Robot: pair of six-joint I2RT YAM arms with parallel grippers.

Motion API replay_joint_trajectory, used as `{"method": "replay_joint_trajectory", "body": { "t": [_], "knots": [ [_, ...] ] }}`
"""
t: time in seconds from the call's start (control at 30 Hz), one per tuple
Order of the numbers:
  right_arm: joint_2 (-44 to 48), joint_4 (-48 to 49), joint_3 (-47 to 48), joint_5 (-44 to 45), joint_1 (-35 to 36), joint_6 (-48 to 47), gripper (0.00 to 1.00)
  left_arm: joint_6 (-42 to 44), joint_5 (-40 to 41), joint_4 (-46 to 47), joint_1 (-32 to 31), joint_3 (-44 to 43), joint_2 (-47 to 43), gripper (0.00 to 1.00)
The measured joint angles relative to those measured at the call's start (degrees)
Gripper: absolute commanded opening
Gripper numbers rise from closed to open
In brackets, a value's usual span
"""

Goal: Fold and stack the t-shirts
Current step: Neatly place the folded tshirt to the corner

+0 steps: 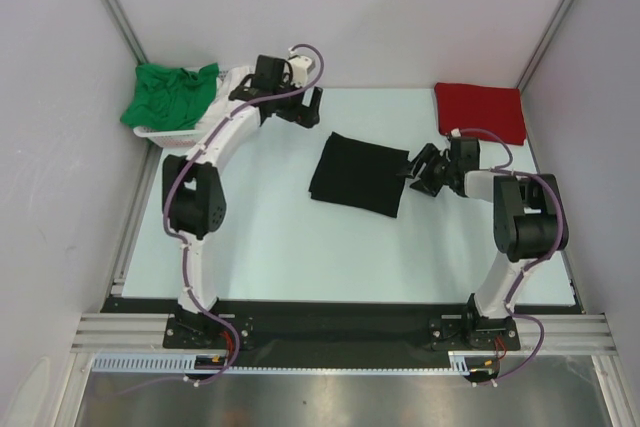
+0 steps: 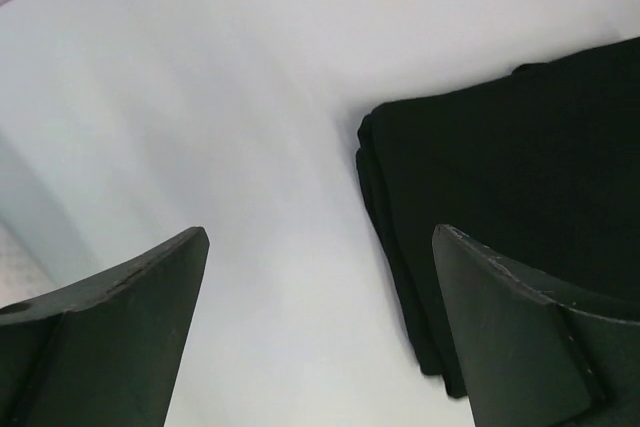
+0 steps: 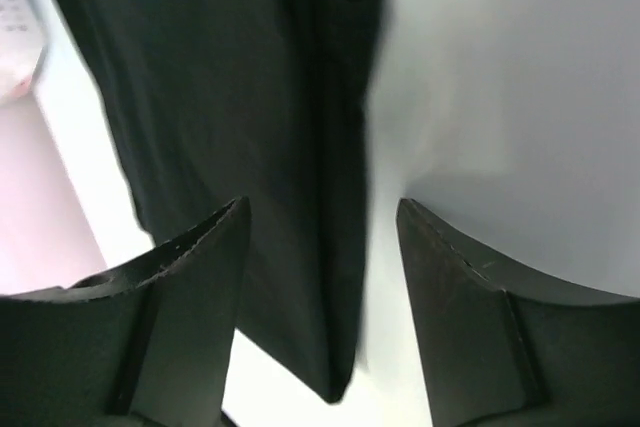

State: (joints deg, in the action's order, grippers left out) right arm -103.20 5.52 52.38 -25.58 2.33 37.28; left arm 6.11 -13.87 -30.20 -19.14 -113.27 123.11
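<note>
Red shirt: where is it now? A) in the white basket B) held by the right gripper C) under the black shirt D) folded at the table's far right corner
D: the red shirt lies folded flat at the far right corner of the table.

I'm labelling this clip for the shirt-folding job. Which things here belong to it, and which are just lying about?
Belong to the job:
black t-shirt, folded, mid-table
red t-shirt, folded, far right corner
green t-shirt, crumpled, far left

Lying about:
white basket, under the green one
</note>
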Motion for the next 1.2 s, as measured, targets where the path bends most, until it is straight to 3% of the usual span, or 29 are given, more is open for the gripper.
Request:
{"method": "replay_joint_trajectory", "body": {
  "t": [0.17,0.3,0.4,0.57,0.73,0.93,1.2],
  "knots": [
    [-4.66,6.01,1.62,-3.43,0.2,2.6,0.5,1.46,-1.88,-0.39,1.81,7.13,-7.82,1.0],
    [-8.31,9.07,2.64,-4.96,0.2,4.31,0.14,1.92,-3.3,-0.81,2.58,11.13,-10.78,1.0],
    [-9.9,9.42,3.58,-6.23,-0.02,5.16,0.0,1.95,-4.48,-1.03,2.73,13.14,-11.89,1.0],
    [-12.72,3.78,10.36,-7.34,-0.44,1.7,0.0,2.01,-7.43,-2.62,3.26,16.26,-14.49,1.0],
    [-17.55,-10.8,27.04,-6.36,-0.79,-9.77,0.0,4.17,-7.91,-4.83,4.92,19.91,-18.91,1.0],
    [-24.9,-27.89,50.51,0.33,-2.08,-24.22,0.0,8.09,-6.21,-8.44,6.75,23.08,-23.3,1.0],
    [-32.3,-38.51,72.43,10.34,-5.97,-32.22,0.0,10.95,-3.26,-12.59,6.95,24.5,-25.03,1.0]
  ]
}}
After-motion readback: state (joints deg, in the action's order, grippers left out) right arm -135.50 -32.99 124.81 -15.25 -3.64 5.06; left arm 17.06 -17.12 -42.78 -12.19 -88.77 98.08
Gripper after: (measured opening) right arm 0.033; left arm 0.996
